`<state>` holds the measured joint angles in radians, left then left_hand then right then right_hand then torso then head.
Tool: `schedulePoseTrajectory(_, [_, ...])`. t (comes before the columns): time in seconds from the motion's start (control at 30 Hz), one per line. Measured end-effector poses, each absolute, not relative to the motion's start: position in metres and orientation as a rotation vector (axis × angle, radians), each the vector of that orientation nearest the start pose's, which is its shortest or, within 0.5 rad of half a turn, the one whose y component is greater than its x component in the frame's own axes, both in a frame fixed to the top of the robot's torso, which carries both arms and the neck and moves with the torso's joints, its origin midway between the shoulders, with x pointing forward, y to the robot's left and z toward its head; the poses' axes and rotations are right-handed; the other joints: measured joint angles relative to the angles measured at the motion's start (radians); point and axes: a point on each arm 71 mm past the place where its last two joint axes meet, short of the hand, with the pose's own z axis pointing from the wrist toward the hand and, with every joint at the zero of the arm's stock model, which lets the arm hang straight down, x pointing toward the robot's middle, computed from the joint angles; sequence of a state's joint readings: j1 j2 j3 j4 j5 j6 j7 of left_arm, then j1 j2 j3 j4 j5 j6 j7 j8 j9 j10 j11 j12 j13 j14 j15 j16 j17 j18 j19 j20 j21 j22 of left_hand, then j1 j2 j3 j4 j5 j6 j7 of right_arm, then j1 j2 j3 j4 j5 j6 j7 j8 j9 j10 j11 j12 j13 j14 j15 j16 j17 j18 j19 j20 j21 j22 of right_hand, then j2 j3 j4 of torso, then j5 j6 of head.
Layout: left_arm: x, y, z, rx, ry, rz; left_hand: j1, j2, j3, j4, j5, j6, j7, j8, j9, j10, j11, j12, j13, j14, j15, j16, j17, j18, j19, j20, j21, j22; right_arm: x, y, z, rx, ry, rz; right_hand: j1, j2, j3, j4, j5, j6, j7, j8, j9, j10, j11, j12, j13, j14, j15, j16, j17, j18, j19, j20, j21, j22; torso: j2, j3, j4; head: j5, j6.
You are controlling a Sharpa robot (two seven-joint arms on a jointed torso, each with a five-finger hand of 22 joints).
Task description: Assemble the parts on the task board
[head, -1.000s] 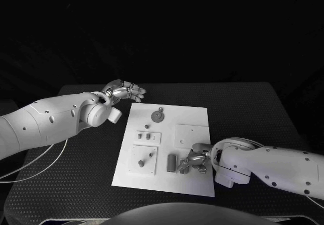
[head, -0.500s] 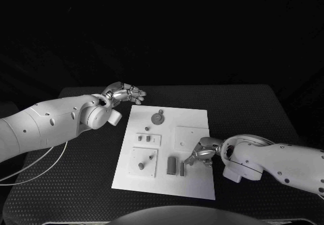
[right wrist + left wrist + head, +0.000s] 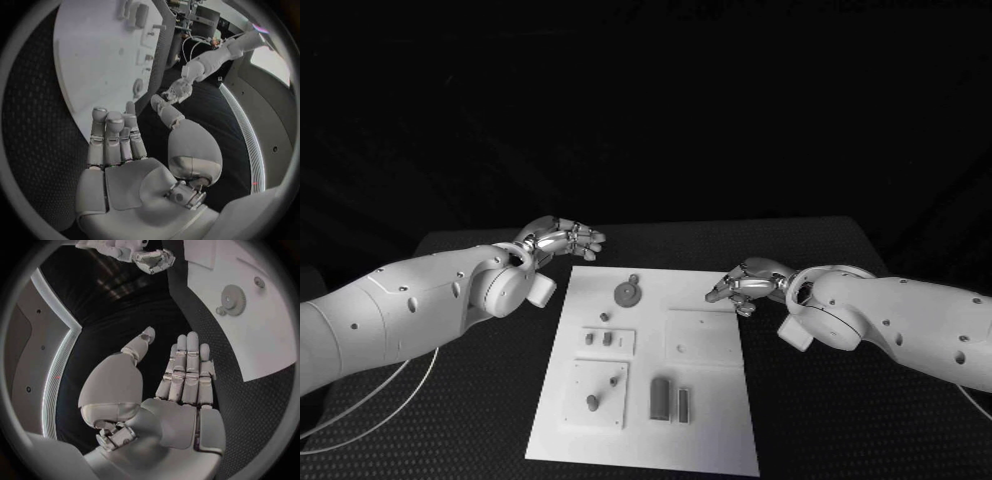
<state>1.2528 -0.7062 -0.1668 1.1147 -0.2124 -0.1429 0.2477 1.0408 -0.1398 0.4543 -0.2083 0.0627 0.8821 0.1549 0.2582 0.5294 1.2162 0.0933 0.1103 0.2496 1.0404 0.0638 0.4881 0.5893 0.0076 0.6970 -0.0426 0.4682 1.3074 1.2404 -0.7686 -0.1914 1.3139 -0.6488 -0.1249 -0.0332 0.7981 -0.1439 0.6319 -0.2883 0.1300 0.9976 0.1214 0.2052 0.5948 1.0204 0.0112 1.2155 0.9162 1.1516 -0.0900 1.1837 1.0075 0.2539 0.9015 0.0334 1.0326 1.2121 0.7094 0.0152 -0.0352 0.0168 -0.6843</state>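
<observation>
I see both hands empty, fingers apart: my right hand (image 3: 744,284) hovers at the task board (image 3: 711,440) far right corner, left hand (image 3: 565,240) beyond its far left corner; the gear (image 3: 629,292) lies between them.

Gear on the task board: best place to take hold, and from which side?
Pinch the gear by its toothed rim, coming straight down from above. It lies flat on the task board, so its faces give no hold. The open left hand hovers nearest, probably the better choice.

Black textured table (image 3: 473,400), dark room
</observation>
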Motion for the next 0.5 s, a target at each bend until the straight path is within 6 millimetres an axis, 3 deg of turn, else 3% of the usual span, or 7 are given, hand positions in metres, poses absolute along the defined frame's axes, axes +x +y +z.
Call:
schedulePoseTrajectory(0.13, [0.554, 0.261, -0.222, -0.965, 1.646, -1.212, -0.001, 0.009, 0.0, 0.0, 0.0, -0.007, -0.007, 0.001, -0.001, -0.012, -0.006, -0.014, -0.007, -0.033, 0.008, -0.035, -0.008, 0.0, -0.005, 0.005, -0.002, 0.0, 0.533, -0.242, -0.241, 0.668, 1.941, 0.957, 0.04, 0.029, -0.012, -0.003, 0.018, -0.026, 0.016, -0.008, -0.002, -0.064, 0.015, -0.099, -0.076, -0.083, 0.022, -0.094, -0.059, 0.0, -0.096, 0.036, -0.07, -0.017, -0.008, -0.0006, -0.0019, -0.006, 0.042])
schedulePoseTrajectory(0.17, [0.556, 0.261, -0.222, -0.971, 1.639, -1.211, -0.001, 0.009, 0.0, 0.0, 0.0, -0.005, -0.009, 0.001, -0.003, -0.012, -0.006, -0.014, -0.009, -0.035, 0.01, -0.041, -0.008, 0.0, -0.005, 0.005, -0.004, 0.0, 0.54, -0.245, -0.239, 0.69, 1.915, 0.965, 0.043, 0.032, -0.012, -0.004, 0.018, -0.034, 0.023, -0.008, -0.003, -0.087, 0.023, -0.147, -0.114, -0.117, 0.037, -0.138, -0.086, -0.007, -0.135, 0.047, -0.104, -0.029, -0.011, -0.001, -0.0019, -0.008, 0.054])
schedulePoseTrajectory(0.23, [0.559, 0.261, -0.221, -0.986, 1.624, -1.217, -0.007, 0.014, 0.0, 0.0, 0.0, -0.009, -0.016, 0.001, -0.005, -0.023, -0.009, -0.025, -0.013, -0.077, 0.015, -0.074, -0.017, 0.0, -0.015, 0.015, -0.011, 0.0, 0.552, -0.25, -0.235, 0.738, 1.859, 0.985, 0.052, 0.041, -0.015, -0.001, 0.018, -0.058, 0.037, -0.014, -0.007, -0.115, 0.043, -0.287, -0.235, -0.177, 0.086, -0.264, -0.168, -0.038, -0.219, 0.08, -0.192, -0.066, -0.017, -0.0012, -0.0019, -0.009, 0.069])
schedulePoseTrajectory(0.3, [0.56, 0.261, -0.219, -1.001, 1.61, -1.226, -0.007, 0.014, -0.003, -0.003, 0.0, -0.015, -0.022, 0.001, -0.009, -0.038, -0.009, -0.037, -0.02, -0.127, 0.029, -0.11, -0.028, 0.0, -0.042, 0.034, -0.032, 0.001, 0.561, -0.252, -0.233, 0.783, 1.807, 1.012, 0.055, 0.044, -0.01, 0.0, 0.018, -0.076, 0.05, -0.014, -0.01, -0.146, 0.064, -0.386, -0.321, -0.225, 0.122, -0.362, -0.23, -0.046, -0.278, 0.099, -0.253, -0.096, -0.023, -0.0018, -0.0013, -0.009, 0.084])
schedulePoseTrajectory(0.37, [0.563, 0.261, -0.218, -1.013, 1.594, -1.23, -0.007, 0.013, -0.003, -0.003, 0.0, -0.043, -0.028, -0.012, -0.019, -0.094, -0.009, -0.045, -0.04, -0.189, 0.048, -0.154, -0.044, 0.0, -0.087, 0.056, -0.066, 0.001, 0.568, -0.252, -0.233, 0.82, 1.77, 1.034, 0.065, 0.053, -0.015, -0.001, 0.017, -0.096, 0.053, -0.015, -0.016, -0.137, 0.084, -0.513, -0.455, -0.23, 0.153, -0.49, -0.309, -0.048, -0.32, 0.123, -0.311, -0.125, -0.028, -0.0022, -0.0015, -0.008, 0.097])
schedulePoseTrajectory(0.43, [0.567, 0.26, -0.217, -1.027, 1.574, -1.236, -0.014, 0.007, -0.003, -0.003, 0.0, -0.066, -0.037, -0.023, -0.026, -0.151, -0.009, -0.045, -0.065, -0.233, 0.06, -0.186, -0.057, 0.0, -0.114, 0.07, -0.091, 0.001, 0.573, -0.252, -0.233, 0.85, 1.738, 1.054, 0.064, 0.053, -0.016, 0.0, 0.017, -0.127, 0.053, -0.026, -0.027, -0.162, 0.112, -0.608, -0.539, -0.273, 0.192, -0.586, -0.362, -0.069, -0.378, 0.14, -0.363, -0.147, -0.032, -0.0023, -0.0017, -0.006, 0.107])
schedulePoseTrajectory(0.5, [0.57, 0.256, -0.217, -1.039, 1.56, -1.247, -0.019, 0.001, 0.0, 0.003, 0.0, -0.082, -0.043, -0.028, -0.03, -0.185, -0.011, -0.045, -0.082, -0.26, 0.065, -0.206, -0.065, 0.0, -0.129, 0.08, -0.108, -0.001, 0.576, -0.254, -0.233, 0.882, 1.706, 1.073, 0.06, 0.058, -0.016, 0.0, 0.017, -0.14, 0.05, -0.025, -0.034, -0.164, 0.127, -0.678, -0.601, -0.289, 0.208, -0.647, -0.399, -0.069, -0.404, 0.149, -0.398, -0.167, -0.036, -0.0019, -0.0017, -0.002, 0.115])
